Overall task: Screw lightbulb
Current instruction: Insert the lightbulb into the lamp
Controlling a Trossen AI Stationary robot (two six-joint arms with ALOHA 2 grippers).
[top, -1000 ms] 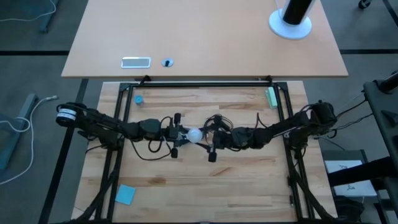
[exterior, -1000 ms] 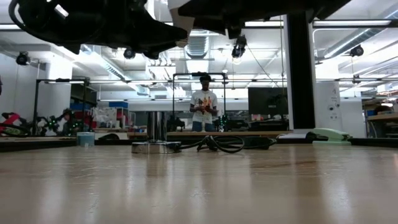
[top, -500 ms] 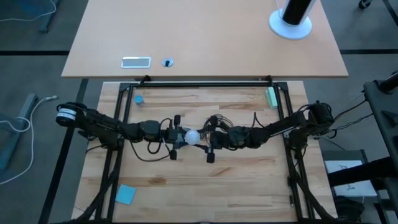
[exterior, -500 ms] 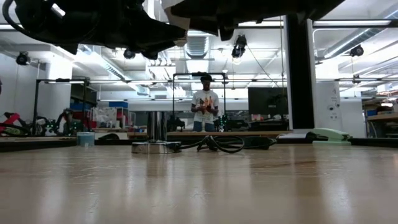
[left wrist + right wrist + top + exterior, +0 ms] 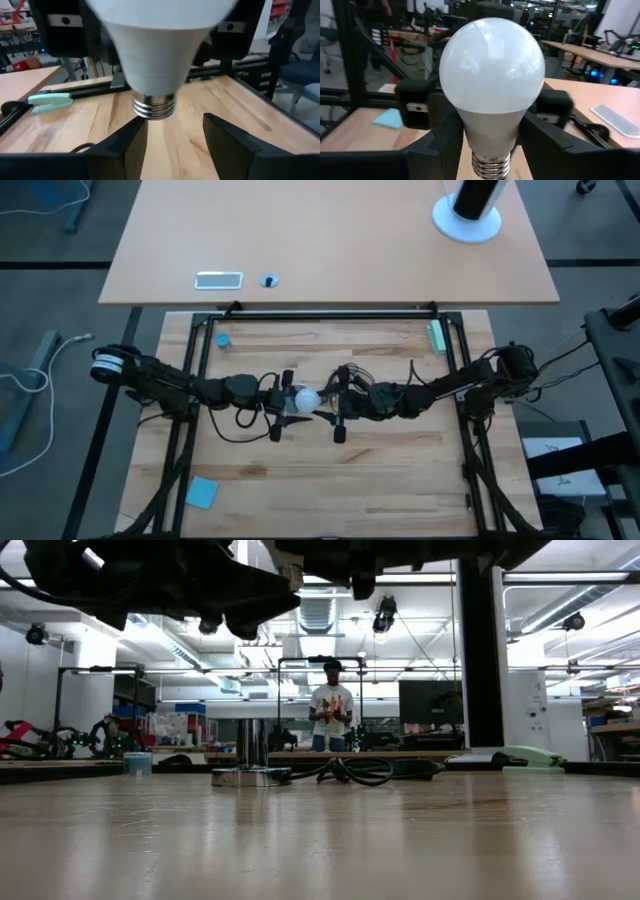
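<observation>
Reaching in from 9 o'clock, the left arm lies stretched low across the wooden table [image 5: 400, 480], and its left gripper [image 5: 283, 402] ends at mid-table. The right arm comes in from 3 o'clock in the same flat pose, so the right gripper [image 5: 335, 402] faces the left one head-on.

The lightbulb [image 5: 305, 398] hangs in the air between the two grippers, well above the tabletop. Its frosted dome is up and its silvery screw base points down.

In the right wrist view, the right gripper's fingers [image 5: 445, 135] sit tight against both sides of the bulb's neck, clamped on it just above the threads. In the left wrist view, the left gripper's fingers [image 5: 127, 145] stand spread, one on each side below the screw base, with clear gaps and no contact.

From the bulb, a small blue cap [image 5: 222, 339] lies toward 10 o'clock. A green object [image 5: 437, 337] lies toward 2 o'clock and a blue pad [image 5: 201, 492] toward 7 o'clock, all well apart from it.

Compared with a second ago, the bulb sits slightly farther toward 9 o'clock. The right gripper has followed it and narrowed onto the neck, while the left gripper's fingers have spread away from the bulb.
</observation>
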